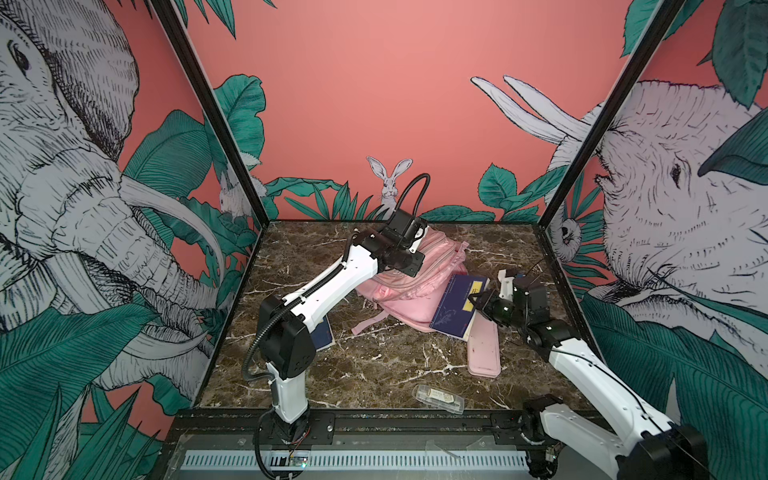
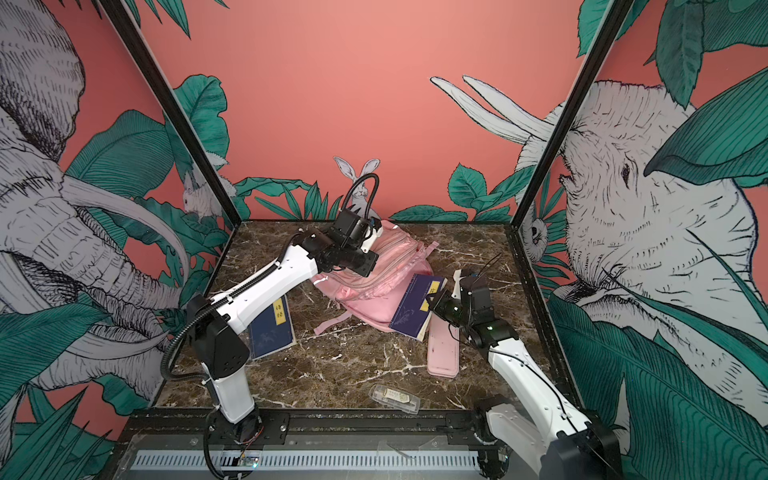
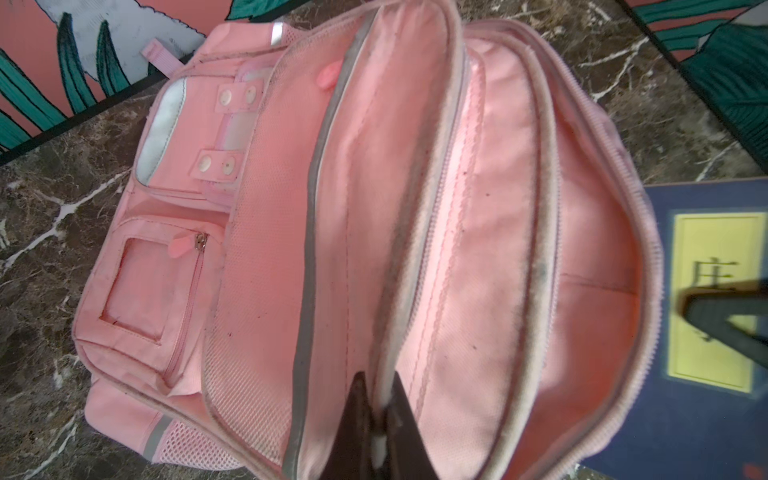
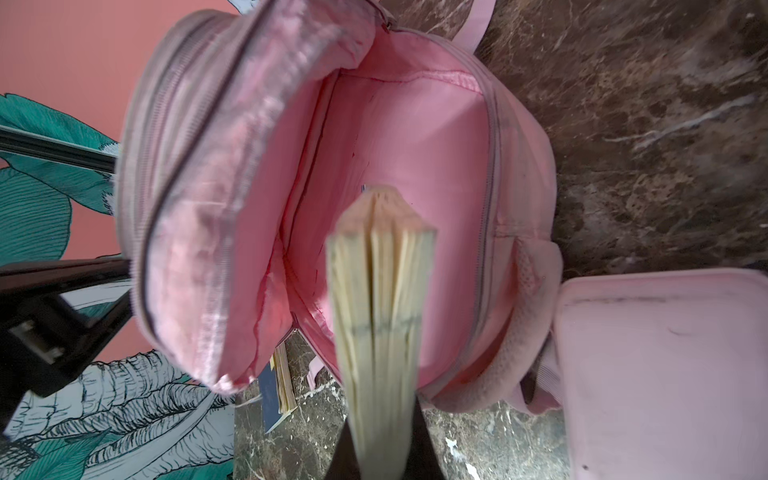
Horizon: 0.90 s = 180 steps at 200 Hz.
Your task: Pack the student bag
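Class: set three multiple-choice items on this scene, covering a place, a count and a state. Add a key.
1. The student bag's main compartment is: A zipped shut; B open; C hidden.
2. Where is the pink pencil case? A on the table; B in a pocket; C atop the bag.
3. How many blue books show? A one; B four; C two.
Key: 1 B, its pink lining shows; 2 A, it lies flat on the marble; 3 C, one in the right hand, one on the table.
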Available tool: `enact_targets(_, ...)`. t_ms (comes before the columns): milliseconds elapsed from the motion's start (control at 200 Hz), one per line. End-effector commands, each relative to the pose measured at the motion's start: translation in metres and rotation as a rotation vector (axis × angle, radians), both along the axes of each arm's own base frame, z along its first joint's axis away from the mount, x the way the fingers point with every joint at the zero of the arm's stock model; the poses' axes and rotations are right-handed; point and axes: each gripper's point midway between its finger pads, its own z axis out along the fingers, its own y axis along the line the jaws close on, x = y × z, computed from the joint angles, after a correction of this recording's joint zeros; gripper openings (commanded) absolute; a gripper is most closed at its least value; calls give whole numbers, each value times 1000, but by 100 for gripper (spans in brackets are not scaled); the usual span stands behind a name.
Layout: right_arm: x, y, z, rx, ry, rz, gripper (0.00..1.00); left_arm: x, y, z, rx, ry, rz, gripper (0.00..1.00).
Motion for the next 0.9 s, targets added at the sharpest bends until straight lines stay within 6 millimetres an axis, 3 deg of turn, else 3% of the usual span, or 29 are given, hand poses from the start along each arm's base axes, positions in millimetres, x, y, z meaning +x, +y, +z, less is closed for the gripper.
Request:
enact_targets(0,25,15,33,140,-114,0,0,-2,-5,85,-225,-146,-7,0)
enact_targets(415,84,42,31,339,-124,-26,0,1,0,74,-271,-103,20,0)
enact_targets(605,116,68,29,414,-114,-7,0,13,14,66,-268,-92,63,0)
enact_targets(670,124,78,41,438,-143,7,0,13,16,65,-269,-87,67,0)
enact_targets(715,131,85,27,426,-107,4,0,14,17,65,-271,-88,69,0)
enact_targets(785,140,95,28,425,-109,14,0,14,20,66,-275,-90,75,0)
enact_targets(895,150,111,12,427,-61,18,0,16,25,64,-276,-83,85,0)
